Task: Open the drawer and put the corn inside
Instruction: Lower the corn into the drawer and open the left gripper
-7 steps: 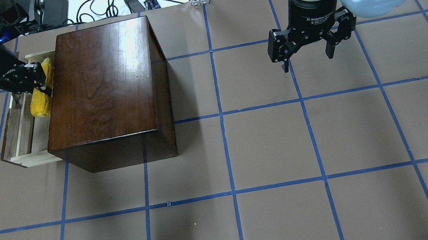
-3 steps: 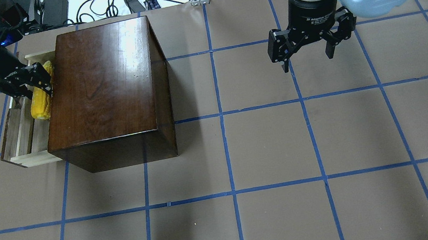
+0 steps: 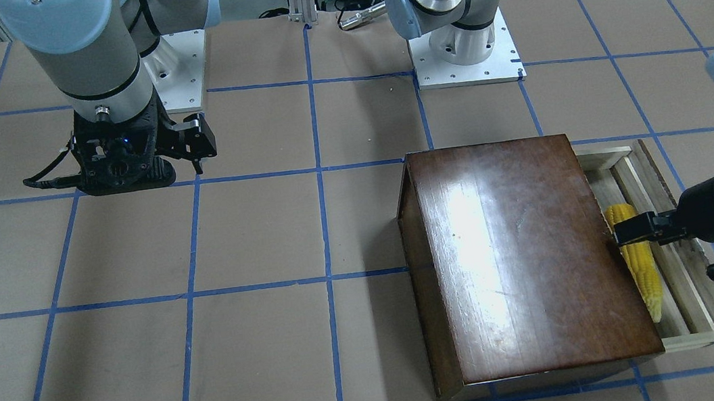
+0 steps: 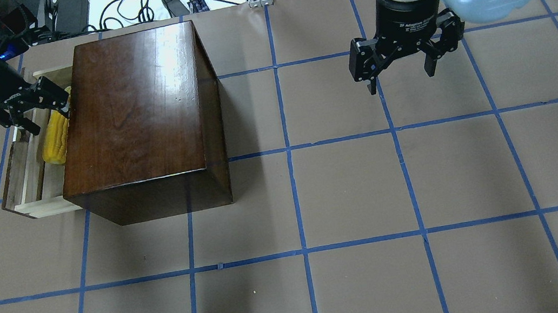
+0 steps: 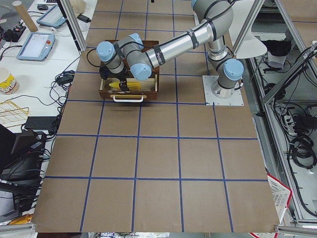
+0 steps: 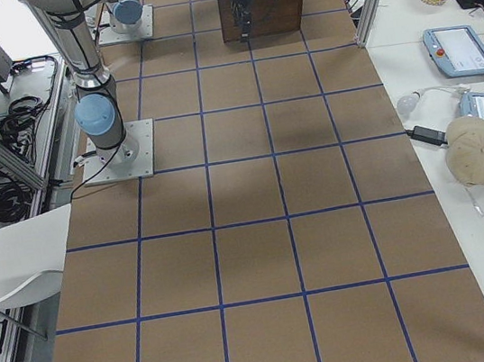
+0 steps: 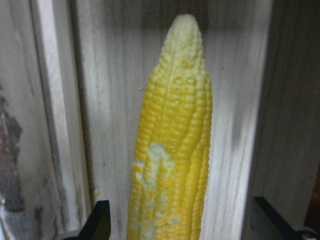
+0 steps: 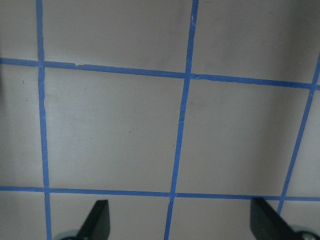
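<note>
Left wrist-mounted view: the corn (image 7: 172, 135) is seen lying flat on the pale wood floor of the drawer (image 7: 110, 90). Its long line is laid from 6 to 12 o'clock, with the pale tip at 12. The left gripper (image 7: 185, 220) is held wide open. One finger is seen at 7 o'clock and one at 5, and the corn is touched by neither.

From overhead, the drawer is seen pulled out at 9 o'clock from the cabinet (image 4: 137, 116). The right gripper (image 4: 401, 79) is held open too, well apart at 3 o'clock over the table (image 4: 350, 195), so the left arm is much nearer.

A straight lift away is likely needed next, so the corn is not bumped. The thick end of the corn is cut off at 6 o'clock, and the drawer's inner part is hidden by the cabinet.
</note>
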Controlling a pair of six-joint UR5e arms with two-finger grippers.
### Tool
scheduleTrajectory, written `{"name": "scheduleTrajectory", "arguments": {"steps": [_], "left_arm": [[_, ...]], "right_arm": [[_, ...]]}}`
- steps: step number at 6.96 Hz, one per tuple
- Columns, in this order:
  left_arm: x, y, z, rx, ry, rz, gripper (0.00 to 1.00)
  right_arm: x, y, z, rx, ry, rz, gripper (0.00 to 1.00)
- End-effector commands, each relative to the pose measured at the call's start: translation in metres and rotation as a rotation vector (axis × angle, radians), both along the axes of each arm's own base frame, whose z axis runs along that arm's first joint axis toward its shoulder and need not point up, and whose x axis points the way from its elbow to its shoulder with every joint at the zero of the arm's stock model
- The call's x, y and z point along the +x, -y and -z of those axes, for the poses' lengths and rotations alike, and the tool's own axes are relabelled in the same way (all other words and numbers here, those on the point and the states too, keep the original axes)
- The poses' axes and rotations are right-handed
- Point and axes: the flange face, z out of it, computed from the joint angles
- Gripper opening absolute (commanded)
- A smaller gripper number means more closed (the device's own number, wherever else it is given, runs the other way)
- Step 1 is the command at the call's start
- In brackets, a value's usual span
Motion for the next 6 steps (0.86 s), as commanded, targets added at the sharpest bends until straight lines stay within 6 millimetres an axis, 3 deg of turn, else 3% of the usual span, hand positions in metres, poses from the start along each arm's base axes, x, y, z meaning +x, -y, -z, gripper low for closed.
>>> {"name": "scheduleTrajectory", "arguments": {"steps": [1,4,5,6], "left_arm": [[-0.002,-0.005,-0.025,-0.02,0.012,0.0,1.0],[-0.007,-0.013,-0.076,-0.054,0.102,-0.007,1.0],[-0.02,-0.012,-0.095,-0.083,0.121,0.013,1.0],[-0.057,-0.012,-0.114,-0.113,0.146,0.072,1.0]], "right_arm": [[0.0,0.0,0.0,0.0,0.0,0.0,1.0],[0.0,0.0,0.0,0.0,0.0,0.0,1.0],[0.0,0.0,0.0,0.0,0.0,0.0,1.0],[0.0,0.0,0.0,0.0,0.0,0.0,1.0]]}}
